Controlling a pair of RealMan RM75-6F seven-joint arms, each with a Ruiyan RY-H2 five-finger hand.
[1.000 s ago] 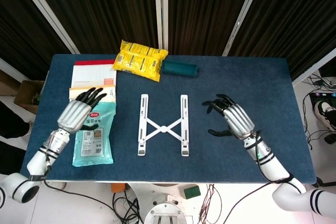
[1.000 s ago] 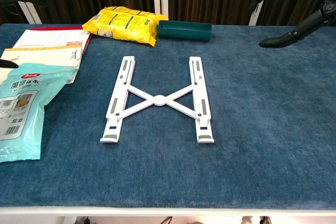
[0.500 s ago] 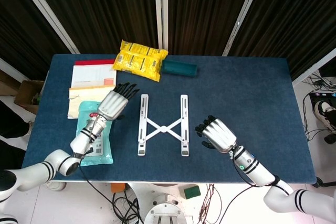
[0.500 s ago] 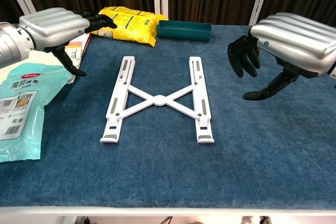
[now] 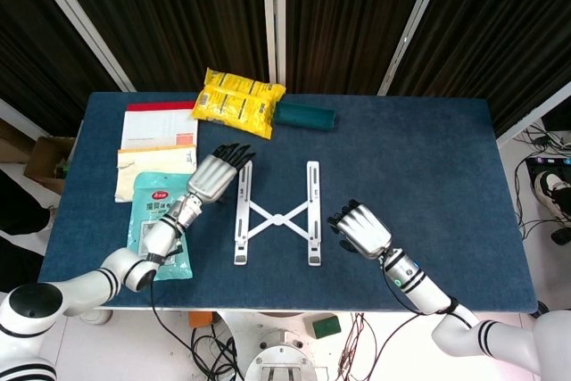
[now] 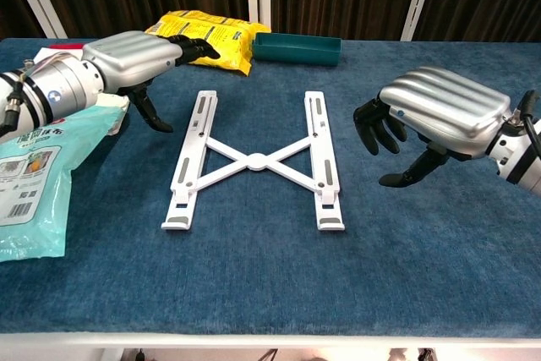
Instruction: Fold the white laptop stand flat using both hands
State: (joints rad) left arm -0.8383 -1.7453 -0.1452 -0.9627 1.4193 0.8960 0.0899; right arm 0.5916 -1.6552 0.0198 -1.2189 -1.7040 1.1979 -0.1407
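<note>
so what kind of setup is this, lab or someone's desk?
Most likely a robot lab bench: blue-covered table against dark curtains, loose cables on the floor, and props like the white laptop stand and yellow snack bag.

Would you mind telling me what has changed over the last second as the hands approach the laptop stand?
Both hands closed in on the white laptop stand: the left hand moved rightward to its left rail, the right hand leftward and nearer the table's front edge, beside the right rail. Neither holds anything yet. The stand and the packets have not moved.
</note>
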